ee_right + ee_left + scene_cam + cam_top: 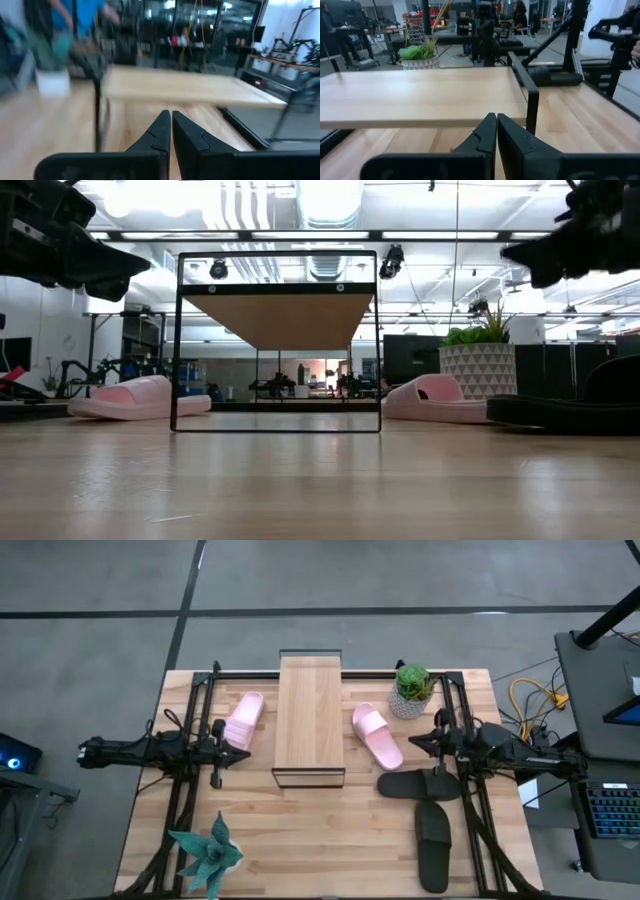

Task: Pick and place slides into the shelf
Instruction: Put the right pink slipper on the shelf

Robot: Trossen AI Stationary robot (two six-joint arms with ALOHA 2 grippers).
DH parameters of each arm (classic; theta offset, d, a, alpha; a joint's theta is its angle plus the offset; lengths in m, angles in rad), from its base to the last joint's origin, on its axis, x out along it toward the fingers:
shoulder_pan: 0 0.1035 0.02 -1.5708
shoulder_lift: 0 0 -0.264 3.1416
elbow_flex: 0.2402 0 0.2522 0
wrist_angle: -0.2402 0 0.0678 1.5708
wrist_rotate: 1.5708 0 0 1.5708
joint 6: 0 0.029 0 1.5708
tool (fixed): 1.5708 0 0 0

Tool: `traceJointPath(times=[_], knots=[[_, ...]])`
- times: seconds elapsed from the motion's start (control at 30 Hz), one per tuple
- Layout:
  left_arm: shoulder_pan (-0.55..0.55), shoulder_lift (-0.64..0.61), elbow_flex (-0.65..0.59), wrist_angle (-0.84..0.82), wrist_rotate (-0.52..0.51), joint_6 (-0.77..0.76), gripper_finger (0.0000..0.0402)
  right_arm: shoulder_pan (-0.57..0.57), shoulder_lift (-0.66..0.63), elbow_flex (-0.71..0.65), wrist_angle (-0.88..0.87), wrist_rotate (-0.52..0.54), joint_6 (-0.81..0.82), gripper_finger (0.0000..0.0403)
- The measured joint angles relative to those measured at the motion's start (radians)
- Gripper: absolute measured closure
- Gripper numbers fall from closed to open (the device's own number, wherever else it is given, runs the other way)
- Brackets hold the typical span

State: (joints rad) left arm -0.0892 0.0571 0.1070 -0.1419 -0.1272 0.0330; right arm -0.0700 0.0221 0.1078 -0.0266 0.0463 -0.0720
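Observation:
The shelf (310, 718) stands in the middle of the table, wood plank on a thin black frame. One pink slide (243, 720) lies left of it, another pink slide (377, 735) right of it. Two black slides (420, 783) (434, 845) lie at the near right. My left gripper (243, 752) hovers shut at the left, level, pointing at the shelf (420, 95). My right gripper (412, 743) hovers shut at the right, above the pink and black slides, pointing at the shelf (190, 87).
A potted plant in a white pot (411, 690) stands at the far right beside the right pink slide. A teal star-shaped plant (207, 855) sits at the near left. Black rails (190, 740) run along both table sides under the arms.

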Motion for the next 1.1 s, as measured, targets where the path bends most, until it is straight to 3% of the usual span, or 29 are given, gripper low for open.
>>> traceJointPath(times=[0.1, 0.23, 0.4, 0.53, 0.73, 0.93, 1.1], knots=[[0.0, 0.0, 0.0, 0.067, -0.002, 0.001, 0.0402, 0.0, 0.002, 0.0, 0.135, -0.02, 0.098, 0.0394], [0.0, 0.0, 0.0, 0.168, -0.005, 0.073, 0.0402, 0.0, 0.004, 0.0, 0.302, -0.019, 0.041, 0.0394], [0.0, 0.0, 0.0, 0.239, -0.014, 0.178, 0.0402, 0.0, 0.007, 0.0, 0.325, -0.02, 0.013, 0.0394], [0.0, 0.015, 0.0, 0.312, -0.027, 0.176, 0.0395, 0.0, 0.019, 0.0, 0.324, -0.02, -0.099, 0.0394], [0.0, 0.087, 0.0, 0.386, -0.028, 0.188, 0.0327, 0.0, 0.122, 0.054, 0.323, -0.027, -0.131, 0.0379], [0.0, 0.183, 0.0, 0.481, -0.035, 0.188, 0.0243, 0.0, 0.331, 0.149, 0.285, -0.023, -0.173, 0.0319], [0.0, 0.204, 0.0, 0.493, -0.035, 0.187, 0.0212, 0.0, 0.478, 0.311, 0.128, -0.02, -0.232, 0.0271]])
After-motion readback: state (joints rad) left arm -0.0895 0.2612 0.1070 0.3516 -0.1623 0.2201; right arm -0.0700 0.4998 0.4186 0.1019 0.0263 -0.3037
